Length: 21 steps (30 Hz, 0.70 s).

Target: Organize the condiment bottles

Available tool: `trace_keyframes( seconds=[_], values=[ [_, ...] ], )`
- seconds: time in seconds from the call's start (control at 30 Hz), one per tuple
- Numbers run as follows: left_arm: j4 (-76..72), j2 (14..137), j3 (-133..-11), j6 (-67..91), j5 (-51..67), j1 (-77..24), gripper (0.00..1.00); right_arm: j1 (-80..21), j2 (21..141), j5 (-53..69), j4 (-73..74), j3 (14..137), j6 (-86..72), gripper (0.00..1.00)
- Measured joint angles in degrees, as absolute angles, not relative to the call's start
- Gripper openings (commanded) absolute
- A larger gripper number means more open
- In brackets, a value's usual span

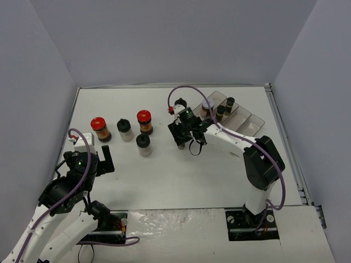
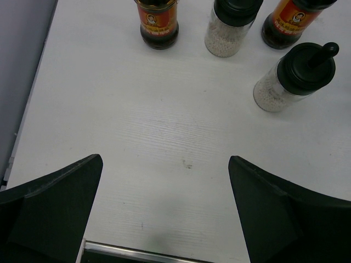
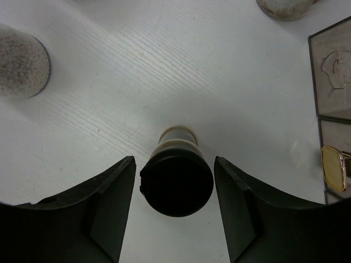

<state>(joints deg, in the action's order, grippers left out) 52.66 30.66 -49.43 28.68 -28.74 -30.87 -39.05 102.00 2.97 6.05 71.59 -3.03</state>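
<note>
My right gripper (image 3: 175,161) straddles a black-capped condiment bottle (image 3: 176,185) that stands on the table, its jaws close on either side of the cap with slim gaps showing. From above, that gripper (image 1: 181,140) hides most of this bottle. Two red-capped bottles (image 1: 100,128) (image 1: 144,120) and two black-capped ones (image 1: 124,129) (image 1: 143,144) stand at the left. My left gripper (image 2: 165,164) hangs open over bare table short of them, with nothing between its fingers. The nearest one to it is a black-capped bottle of white grains (image 2: 296,76).
A clear compartment tray (image 1: 248,116) lies at the back right with a white-lidded jar (image 1: 207,107) and two dark bottles (image 1: 220,111) (image 1: 230,102) in it. Another small bottle (image 1: 179,104) stands just behind my right gripper. Grey walls enclose the table.
</note>
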Motion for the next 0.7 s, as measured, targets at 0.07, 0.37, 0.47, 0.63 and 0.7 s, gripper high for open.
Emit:
trace_keyframes(
  seconds=[0.07, 0.37, 0.47, 0.63, 0.7],
  values=[
    [52.04, 30.61, -49.43, 28.50, -28.65, -30.87, 0.97, -38.99, 102.08, 2.80, 5.71, 71.59, -2.97, 0.22],
    [50.20, 30.65, -48.86, 27.48, -28.56, -30.87, 0.97, -36.06, 100.06, 2.15, 5.33, 71.59, -3.90, 0.00],
    [49.89, 30.65, -48.84, 27.39, -28.56, -30.87, 0.97, -32.67, 96.39, 1.98, 5.46, 71.64, -4.75, 0.00],
    [49.37, 30.65, -48.84, 27.18, -28.51, -30.87, 0.97, -24.36, 91.57, 1.76, 6.52, 74.75, -5.82, 0.00],
    [49.34, 30.65, -48.84, 27.13, -28.51, -30.87, 0.97, -21.65, 91.02, 1.15, 6.57, 76.17, -6.03, 0.00]
  ],
)
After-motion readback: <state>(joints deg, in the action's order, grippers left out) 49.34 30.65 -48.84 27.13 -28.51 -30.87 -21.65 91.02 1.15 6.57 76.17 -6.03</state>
